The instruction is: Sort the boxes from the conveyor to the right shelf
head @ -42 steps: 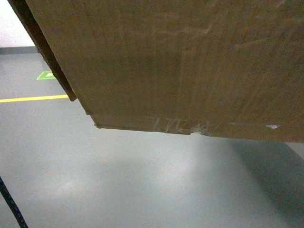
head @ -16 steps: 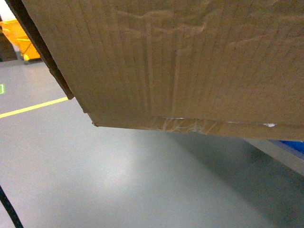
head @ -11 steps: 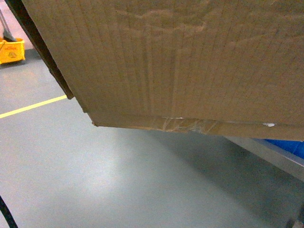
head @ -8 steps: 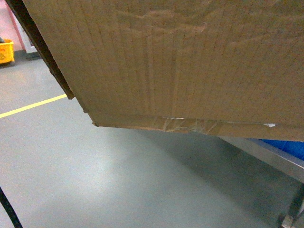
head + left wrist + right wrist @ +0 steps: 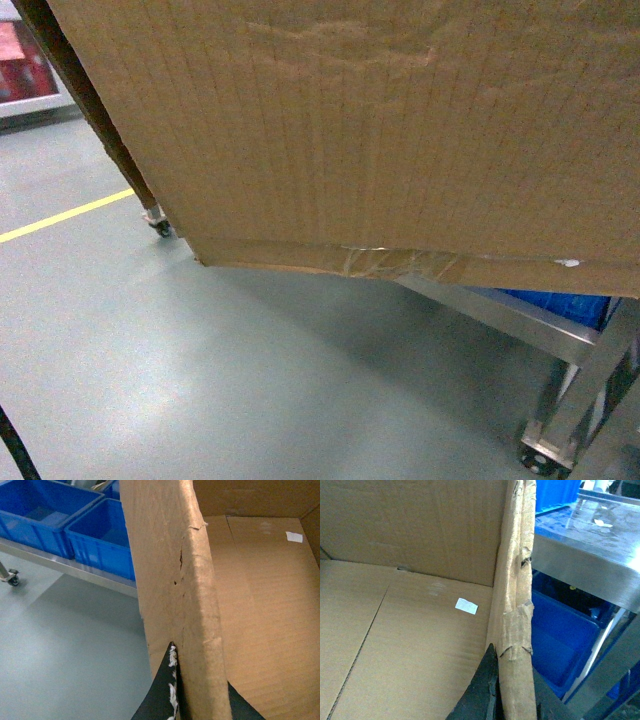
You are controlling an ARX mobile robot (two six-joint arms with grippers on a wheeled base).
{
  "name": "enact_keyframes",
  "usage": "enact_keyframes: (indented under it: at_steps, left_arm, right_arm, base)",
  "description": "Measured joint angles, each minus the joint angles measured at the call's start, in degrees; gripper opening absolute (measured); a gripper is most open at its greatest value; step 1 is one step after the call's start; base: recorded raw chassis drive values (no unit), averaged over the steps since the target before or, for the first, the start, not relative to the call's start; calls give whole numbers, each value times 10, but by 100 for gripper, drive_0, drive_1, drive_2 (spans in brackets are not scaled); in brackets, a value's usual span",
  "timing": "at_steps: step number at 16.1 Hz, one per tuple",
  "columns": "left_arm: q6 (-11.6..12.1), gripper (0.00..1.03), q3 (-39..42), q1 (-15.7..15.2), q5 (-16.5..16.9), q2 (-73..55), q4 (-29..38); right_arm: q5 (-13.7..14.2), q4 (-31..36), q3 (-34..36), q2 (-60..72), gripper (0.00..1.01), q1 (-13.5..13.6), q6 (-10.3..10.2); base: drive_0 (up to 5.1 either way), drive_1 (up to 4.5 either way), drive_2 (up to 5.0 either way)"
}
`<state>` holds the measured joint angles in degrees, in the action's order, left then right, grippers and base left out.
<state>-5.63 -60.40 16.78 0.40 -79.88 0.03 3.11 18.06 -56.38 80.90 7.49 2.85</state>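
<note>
The left gripper (image 5: 192, 707) pinches the cardboard carton's (image 5: 400, 130) left wall; the right gripper (image 5: 505, 695) pinches its right wall, near the stainless-steel rack (image 5: 580, 565) holding blue crates (image 5: 100, 540).

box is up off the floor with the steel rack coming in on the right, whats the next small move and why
Probably keep carrying the box toward the steel rack. Both grippers, left and right, pinch opposite walls; in the head view the rack sits only at the lower right, not yet in front.
</note>
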Motion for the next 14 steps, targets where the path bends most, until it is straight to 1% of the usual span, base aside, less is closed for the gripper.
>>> enact_keyframes:
  at_steps: [14]
  left_arm:
    - [0, 4, 0, 0, 0, 0, 0]
  right_arm:
    - [0, 0, 0, 0, 4, 0, 0]
  base:
    - [-158, -158, -158]
